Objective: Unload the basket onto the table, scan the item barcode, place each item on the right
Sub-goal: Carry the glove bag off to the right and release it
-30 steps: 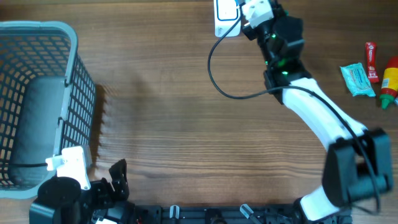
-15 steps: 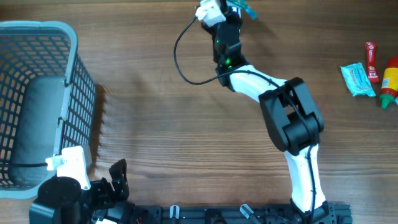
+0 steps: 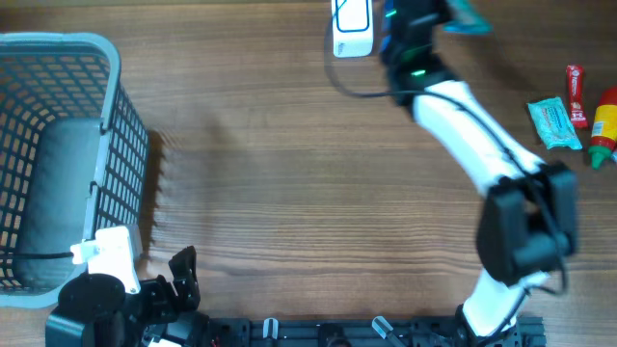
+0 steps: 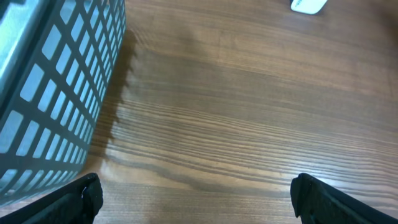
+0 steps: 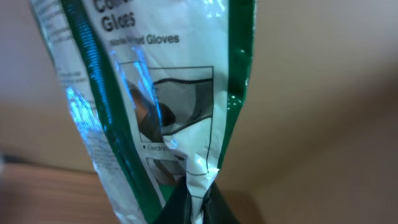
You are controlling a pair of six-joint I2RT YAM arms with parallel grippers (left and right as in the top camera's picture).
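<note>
The right arm (image 3: 463, 145) reaches from its base at the near right edge across to the far middle of the tabletop (image 3: 289, 183). Its right end effector (image 3: 427, 13) is pressed together on the bottom edge of a glove packet (image 5: 180, 93). In the right wrist view the dark fingers (image 5: 186, 210) pinch the crumpled plastic where it narrows, and the packet stands up from them, glossy white with green side bands, the printed word "Gloves" and a picture of a glove. From overhead the packet shows as a blurred teal shape (image 3: 468, 19) at the far edge, just right of the end effector and clear of the wood.

The white scanner (image 3: 352, 27) lies at the far edge, just left of the right end effector and near the packet. A black cable (image 3: 357, 93) curves in the air along the right arm.

The left end effector (image 4: 198, 199) sits raised at the near left, fingers (image 4: 87, 196) spread wide with nothing between them. A grey mesh basket (image 3: 116, 135) stands just to its far left side.

Well to the right lie a red tube (image 3: 576, 92), a teal sachet (image 3: 554, 123) and a yellow bottle (image 3: 605, 123) with a green cap, close together at the right edge
</note>
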